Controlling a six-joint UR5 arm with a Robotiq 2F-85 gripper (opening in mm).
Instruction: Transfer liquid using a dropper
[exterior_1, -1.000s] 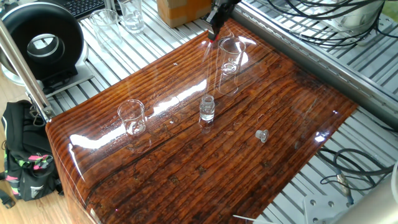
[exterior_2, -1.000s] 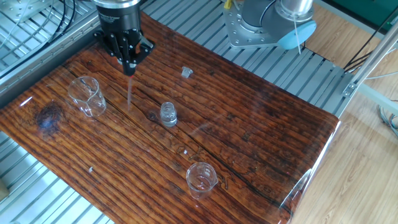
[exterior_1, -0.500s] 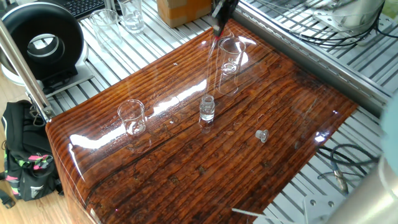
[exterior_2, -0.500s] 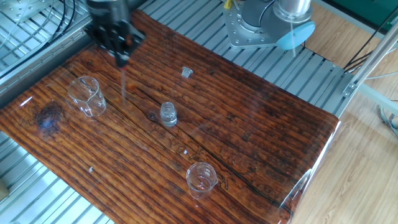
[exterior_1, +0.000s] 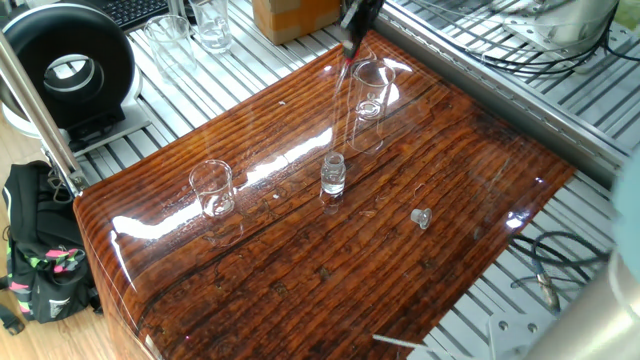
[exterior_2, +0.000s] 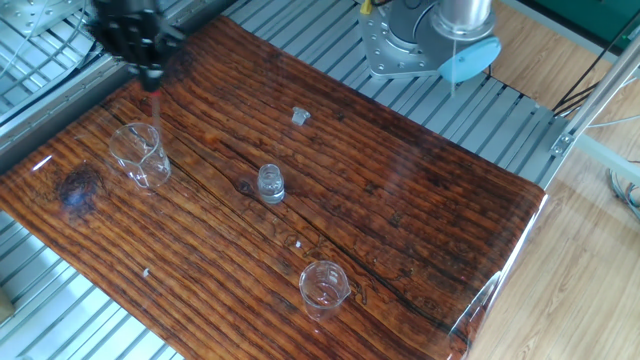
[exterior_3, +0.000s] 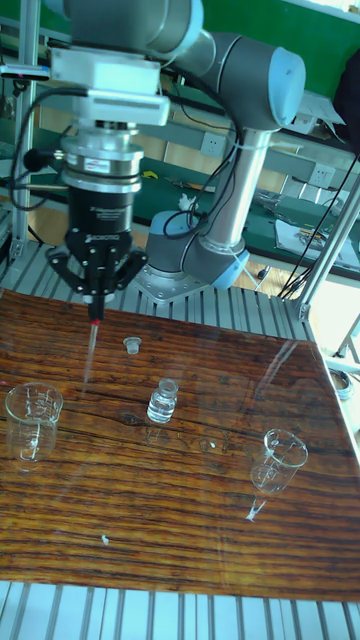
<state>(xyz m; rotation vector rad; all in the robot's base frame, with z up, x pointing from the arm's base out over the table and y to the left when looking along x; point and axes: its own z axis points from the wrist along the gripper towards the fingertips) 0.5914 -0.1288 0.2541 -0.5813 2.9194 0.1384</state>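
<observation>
My gripper (exterior_3: 96, 300) is shut on the dropper (exterior_3: 90, 350), a thin clear tube with a small red bulb that hangs straight down from the fingers. In the other fixed view the gripper (exterior_2: 148, 72) is blurred and sits well above the table, beside a clear beaker (exterior_2: 138, 155), with the dropper (exterior_2: 155, 98) pointing down. A small glass vial (exterior_3: 163, 400) stands mid-table, away from the dropper. In the one fixed view the gripper (exterior_1: 350, 42) is at the far edge beside the large beaker (exterior_1: 370, 100). I cannot make out the liquid.
A second small beaker (exterior_2: 324, 287) stands near the front of the wooden table (exterior_2: 420, 200). A small loose cap (exterior_2: 300, 117) lies behind the vial (exterior_2: 270, 182). The arm's base (exterior_2: 420, 40) is mounted beyond the table. A black fan (exterior_1: 65, 65) and spare glassware (exterior_1: 210, 25) sit off the table.
In the other fixed view the gripper with the dropper has moved left, away from the vial and towards the left beaker. The glassware has not moved.
</observation>
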